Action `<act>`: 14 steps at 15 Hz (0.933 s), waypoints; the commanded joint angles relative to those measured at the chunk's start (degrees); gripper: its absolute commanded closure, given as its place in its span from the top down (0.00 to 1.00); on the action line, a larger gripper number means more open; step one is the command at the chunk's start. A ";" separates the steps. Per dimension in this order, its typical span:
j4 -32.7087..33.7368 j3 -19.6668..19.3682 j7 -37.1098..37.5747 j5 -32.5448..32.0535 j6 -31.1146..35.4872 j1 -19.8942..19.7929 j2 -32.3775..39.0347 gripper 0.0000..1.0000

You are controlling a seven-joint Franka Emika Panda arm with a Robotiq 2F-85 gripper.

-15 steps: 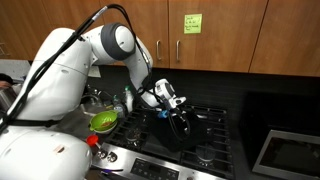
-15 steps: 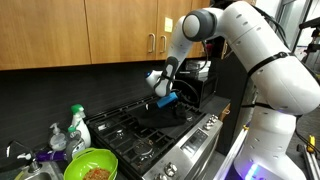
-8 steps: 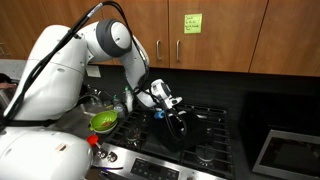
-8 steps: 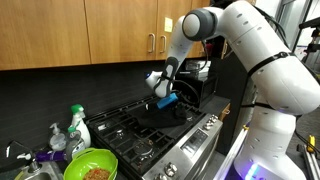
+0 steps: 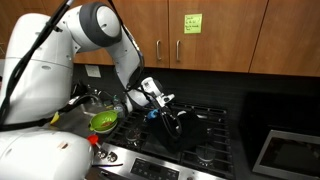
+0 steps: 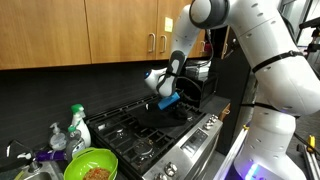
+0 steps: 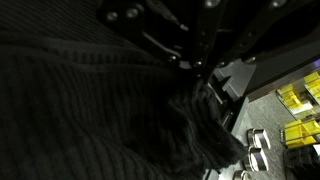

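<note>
Gripper [image 5: 170, 112] fingers are clenched on a dark cloth [image 5: 179, 125], which lies on the stove [image 5: 215, 127]. Green note [image 5: 191, 22] on cabinet [image 5: 235, 35]: writing too small to read.

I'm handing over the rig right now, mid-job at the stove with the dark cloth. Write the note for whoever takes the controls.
Hand: shut, low over the black gas stove, angled down towards the grates.
Dark ribbed cloth: fills the wrist view right at the fingers and appears to lie on the stove top.
Nearby: green bowl on the counter beside the stove, apart from the hand.
Done: the hand is at the cloth and shut.
Left: the views do not show whether the cloth is really pinched. A small test lift before any wider move seems wise.
</note>
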 commanded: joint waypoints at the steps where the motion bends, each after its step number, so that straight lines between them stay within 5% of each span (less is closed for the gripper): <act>1: -6.22 1.57 3.93 -5.17 -0.67 -0.51 -6.50 0.01; 14: -18.49 8.82 9.13 -9.32 0.90 -5.27 -16.54 0.01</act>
